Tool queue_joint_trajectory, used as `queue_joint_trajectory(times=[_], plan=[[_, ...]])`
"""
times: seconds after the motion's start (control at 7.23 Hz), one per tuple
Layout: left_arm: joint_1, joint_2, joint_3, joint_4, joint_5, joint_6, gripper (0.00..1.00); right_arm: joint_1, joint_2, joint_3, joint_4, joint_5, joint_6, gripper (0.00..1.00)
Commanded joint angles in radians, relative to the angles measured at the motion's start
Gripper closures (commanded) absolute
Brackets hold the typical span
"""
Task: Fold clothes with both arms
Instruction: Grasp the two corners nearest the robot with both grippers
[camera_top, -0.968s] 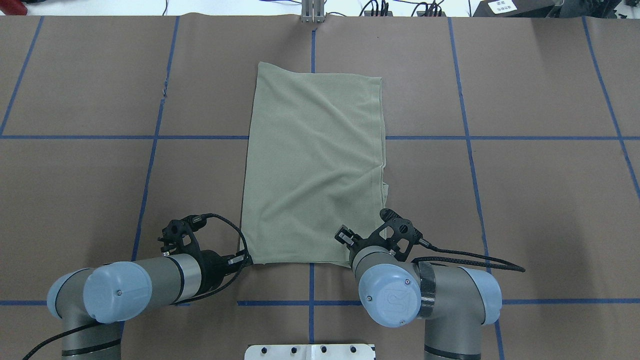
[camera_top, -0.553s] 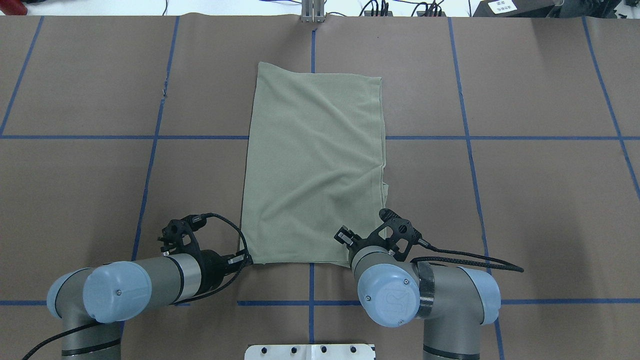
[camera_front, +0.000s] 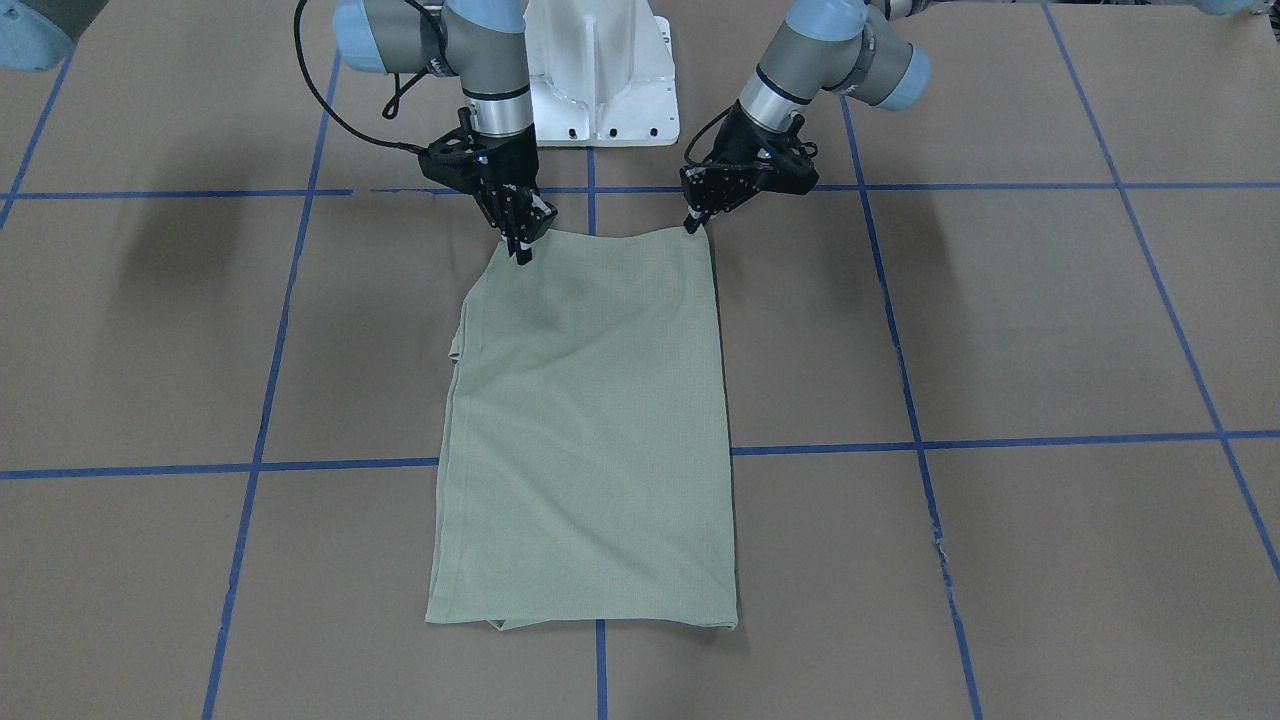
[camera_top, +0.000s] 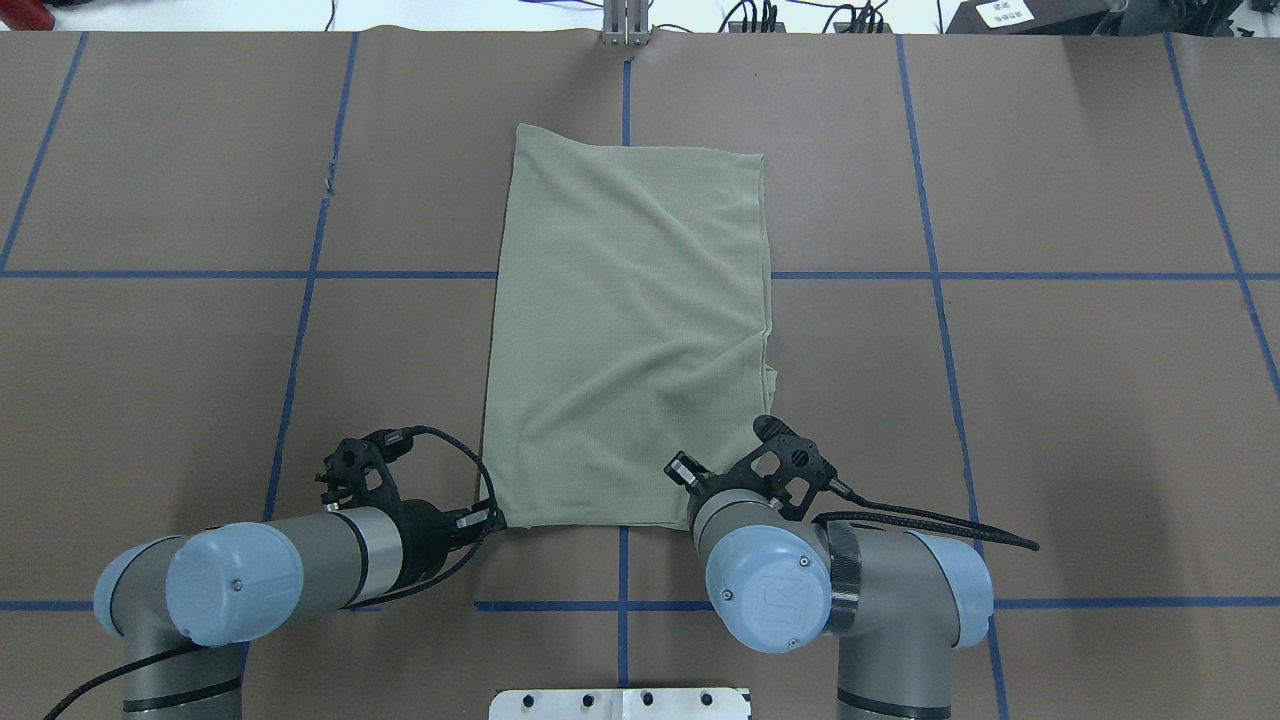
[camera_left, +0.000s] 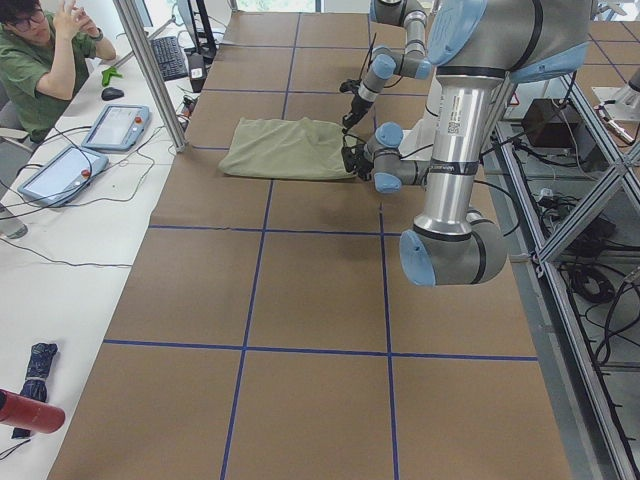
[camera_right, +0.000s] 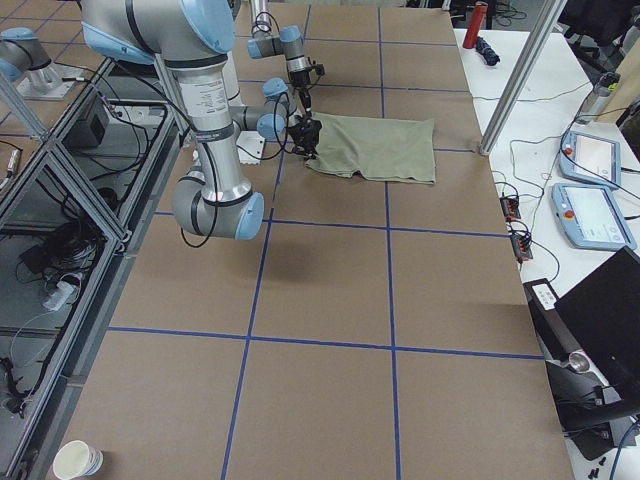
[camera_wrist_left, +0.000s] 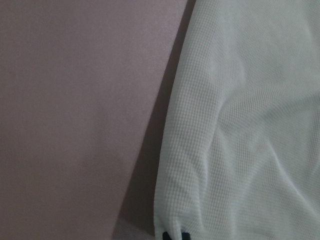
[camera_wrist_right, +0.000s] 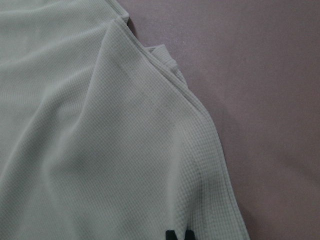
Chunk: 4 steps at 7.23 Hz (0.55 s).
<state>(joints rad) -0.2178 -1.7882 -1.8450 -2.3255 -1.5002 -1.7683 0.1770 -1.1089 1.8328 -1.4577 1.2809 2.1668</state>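
Shirt (camera_top: 630, 330) folded flat, robot-side corners pinched, left hand (camera_front: 691, 226) on one, right hand (camera_front: 522, 251) on other

Shirt (camera_top: 630, 330): pale sage green, fine waffle-knit texture. Desk (camera_top: 1050, 400): brown, gridded with blue tape lines. Left arm (camera_top: 330, 555) and right arm (camera_top: 890, 575): silver-grey, light-blue caps.

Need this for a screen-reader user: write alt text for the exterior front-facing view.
A pale green shirt, folded into a long rectangle, lies on a blue-gridded brown table. At its edge nearest the robot, the right tool pinches the corner on the view's left and the left tool the corner on the view's right.
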Motion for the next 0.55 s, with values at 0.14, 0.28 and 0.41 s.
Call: queue_joint_trajectory(times=[0.14,0.28,0.41], plan=[[-0.011,0.006,-0.081,0.068,-0.011,0.027,1.00,0.016,-0.008,0.084,-0.038,0.003,-0.001,1.00],[-0.012,0.009,-0.230,0.197,-0.021,0.044,1.00,0.015,-0.003,0.212,-0.194,0.005,-0.002,1.00],[-0.011,0.007,-0.382,0.338,-0.050,0.043,1.00,-0.019,-0.002,0.376,-0.383,0.012,-0.002,1.00]])
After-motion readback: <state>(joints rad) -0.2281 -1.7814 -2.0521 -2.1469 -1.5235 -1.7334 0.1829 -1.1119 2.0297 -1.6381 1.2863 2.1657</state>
